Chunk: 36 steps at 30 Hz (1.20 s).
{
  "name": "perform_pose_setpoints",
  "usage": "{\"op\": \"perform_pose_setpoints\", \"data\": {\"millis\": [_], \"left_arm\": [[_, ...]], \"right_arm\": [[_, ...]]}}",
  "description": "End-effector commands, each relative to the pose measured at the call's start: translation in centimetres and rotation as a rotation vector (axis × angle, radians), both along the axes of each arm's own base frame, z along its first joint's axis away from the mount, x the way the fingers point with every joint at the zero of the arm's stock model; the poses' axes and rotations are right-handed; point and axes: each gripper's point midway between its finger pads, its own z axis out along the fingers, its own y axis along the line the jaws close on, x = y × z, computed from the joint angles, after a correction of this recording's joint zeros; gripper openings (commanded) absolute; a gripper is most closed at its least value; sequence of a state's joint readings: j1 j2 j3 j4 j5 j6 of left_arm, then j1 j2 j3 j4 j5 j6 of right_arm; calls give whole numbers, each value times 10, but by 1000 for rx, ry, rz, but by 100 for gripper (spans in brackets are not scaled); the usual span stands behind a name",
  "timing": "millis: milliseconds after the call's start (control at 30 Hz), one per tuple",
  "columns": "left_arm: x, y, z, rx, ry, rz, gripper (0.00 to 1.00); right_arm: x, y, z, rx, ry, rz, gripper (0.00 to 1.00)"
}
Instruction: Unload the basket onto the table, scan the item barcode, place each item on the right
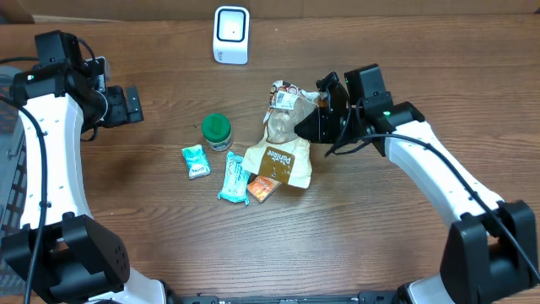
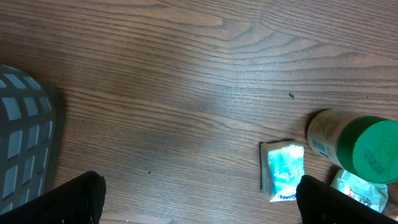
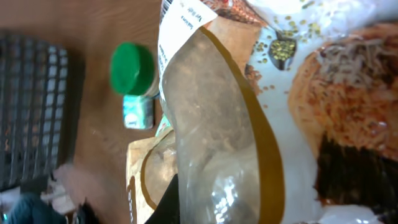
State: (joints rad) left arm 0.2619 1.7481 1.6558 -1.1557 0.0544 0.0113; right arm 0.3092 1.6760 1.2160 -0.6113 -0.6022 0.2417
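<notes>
Your right tool point(image 1: 305, 125) is clamped on the bag point(image 1: 283, 118), mid-tabletop point(image 1: 380, 245); you cannot tell whether the bag is lifted clear. Your left tool point(image 1: 131, 105) gapes wide and empty near the left edge. The grasp looks made. The scanner point(image 1: 231, 34) stands well apart at the far edge, so carrying and scanning are left.

I work at what looks like a mock shop checkout. A white barcode scanner point(image 1: 231, 35) stands on a wooden table point(image 1: 380, 228). In front of it lie packaged groceries: a food pouch point(image 1: 283, 139), a green-capped bottle point(image 1: 217, 131) and small packets point(image 1: 196, 161). A grey basket point(image 1: 10, 160) sits far to its left.
</notes>
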Motion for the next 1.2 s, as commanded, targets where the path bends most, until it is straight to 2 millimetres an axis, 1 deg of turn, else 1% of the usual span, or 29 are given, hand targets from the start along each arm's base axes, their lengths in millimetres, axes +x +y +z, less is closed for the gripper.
{"op": "perform_pose_setpoints", "data": {"millis": [0, 133, 300, 533, 733, 900, 1033, 1167], "left_arm": [[3, 2, 4, 16, -11, -20, 100], [3, 2, 4, 16, -11, -20, 100], [3, 2, 4, 16, -11, -20, 100], [3, 2, 4, 16, -11, -20, 100], [3, 2, 4, 16, -11, -20, 100], [3, 2, 4, 16, -11, -19, 100], [3, 2, 4, 16, -11, -20, 100], [3, 2, 4, 16, -11, -20, 100]], "right_arm": [[-7, 1, 11, 4, -54, 73, 4], [-14, -1, 7, -8, -22, 78, 4], [-21, -3, 9, -27, 1, 100, 4], [-26, -7, 10, -59, -14, 147, 4], [-26, -3, 11, -77, -106, 238, 4], [-19, 1, 15, -76, -176, 266, 4], [-16, 2, 17, -73, -190, 264, 4], [-19, 2, 16, -66, -153, 243, 4]]}}
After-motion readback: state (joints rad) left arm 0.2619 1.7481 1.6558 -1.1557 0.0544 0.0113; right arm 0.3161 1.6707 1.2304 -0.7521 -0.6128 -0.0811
